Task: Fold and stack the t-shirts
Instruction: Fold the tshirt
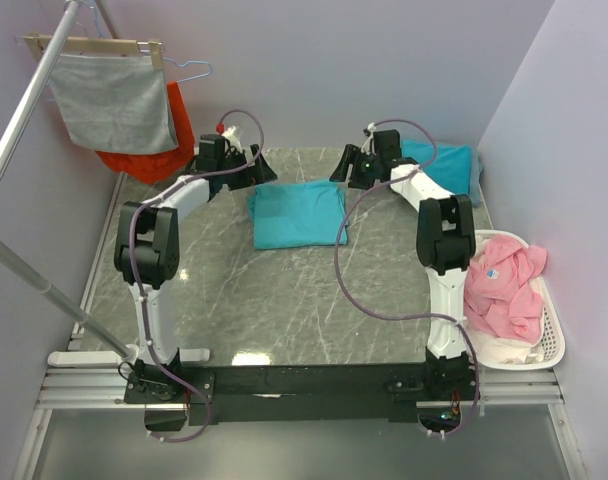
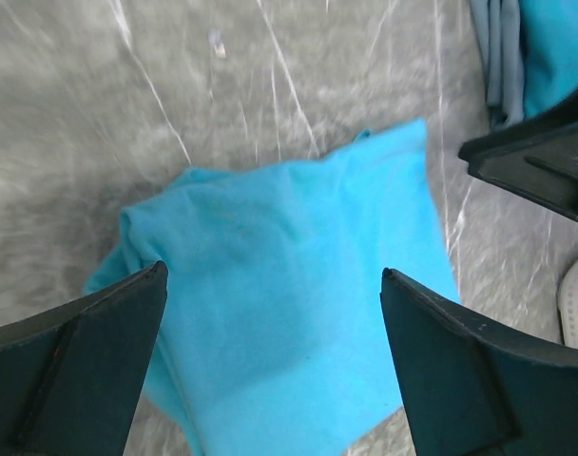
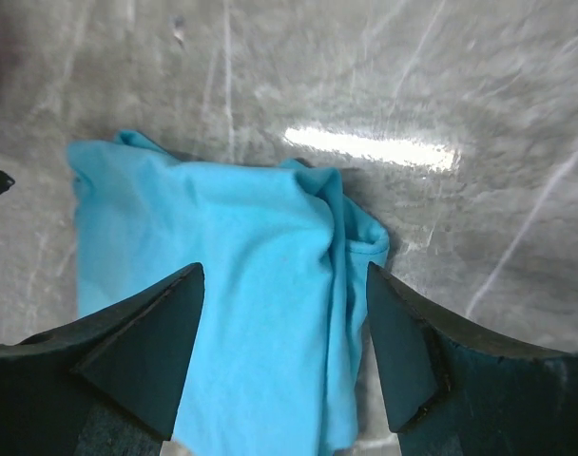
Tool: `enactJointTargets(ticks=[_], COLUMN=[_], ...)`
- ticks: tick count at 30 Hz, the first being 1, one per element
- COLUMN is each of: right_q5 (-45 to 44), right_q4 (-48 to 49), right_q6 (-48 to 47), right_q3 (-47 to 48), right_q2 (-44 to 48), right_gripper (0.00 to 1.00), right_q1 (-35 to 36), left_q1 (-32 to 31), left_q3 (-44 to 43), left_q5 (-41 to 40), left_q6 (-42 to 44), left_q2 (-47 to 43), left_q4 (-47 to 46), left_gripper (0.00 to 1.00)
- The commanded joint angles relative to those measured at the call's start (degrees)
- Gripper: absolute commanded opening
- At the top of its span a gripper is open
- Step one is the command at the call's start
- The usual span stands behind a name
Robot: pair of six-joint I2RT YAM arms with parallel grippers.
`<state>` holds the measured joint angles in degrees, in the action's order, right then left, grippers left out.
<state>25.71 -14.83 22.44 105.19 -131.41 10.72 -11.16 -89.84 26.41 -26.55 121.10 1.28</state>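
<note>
A folded teal t-shirt (image 1: 297, 213) lies flat on the marble table (image 1: 234, 290), directly beneath and between the two grippers. The left gripper (image 2: 275, 275) hangs over the shirt's far left corner with its jaws spread wide and nothing in them. The right gripper (image 3: 284, 274) hangs over the far right corner, open less wide and also empty, and the cloth fills the gap between its fingers (image 3: 137, 351) in the wrist view. How close either gripper sits to the fabric cannot be told. A second teal t-shirt (image 1: 444, 160) rests just behind and to the outer side of the right gripper. Well to that gripper's right and nearer the arm bases, a white basket (image 1: 554, 345) holds pink clothes (image 1: 504, 285). Beyond and to the left of the left gripper, a grey cloth (image 1: 114, 100) hangs from a hanger, with an orange-red garment (image 1: 174, 140) behind it.
</note>
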Motion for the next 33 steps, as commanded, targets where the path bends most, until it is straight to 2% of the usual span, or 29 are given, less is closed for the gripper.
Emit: enactJointTargets(ticks=[1, 3, 8, 16, 22, 29, 33], right_q5=[-1.19, -1.19, -1.02, -0.05, 1.27, 3.99, 7.58], right_q4=[-1.34, -3.18, -8.02, -5.91, -4.95, -3.54, -2.75], right_q6=[-1.08, -1.95, -4.5, -5.47, -4.6, -3.45, -2.49], right_q3=[-1.03, -0.78, -1.99, -7.89, -10.44, -11.76, -11.23], right_q2=[7.65, 8.1, 7.93, 8.55, 6.79, 5.65, 3.63], right_gripper=[0.76, 0.76, 0.75, 0.75, 0.74, 0.72, 0.71], right_q1=[-0.79, -0.7, -0.79, -0.79, -0.61, 0.35, 1.41], left_q1=[0.17, 0.17, 0.17, 0.08, 0.08, 0.08, 0.08], left_q3=[-0.6, 0.72, 7.3, 11.79, 11.01, 10.91, 13.02], left_q5=[-5.58, -6.11, -6.46, -7.43, -6.55, -0.32, 5.03], left_q6=[2.2, 2.03, 1.23, 2.11, 2.11, -0.43, -3.59], left_q2=[-5.08, -5.0, -5.78, -5.79, -4.74, -2.01, -0.96], left_q4=[4.16, 5.83, 3.21, -0.84, -3.39, -6.11, -11.11], left_gripper=[1.0, 0.99, 0.99, 0.99, 0.99, 0.99, 1.0])
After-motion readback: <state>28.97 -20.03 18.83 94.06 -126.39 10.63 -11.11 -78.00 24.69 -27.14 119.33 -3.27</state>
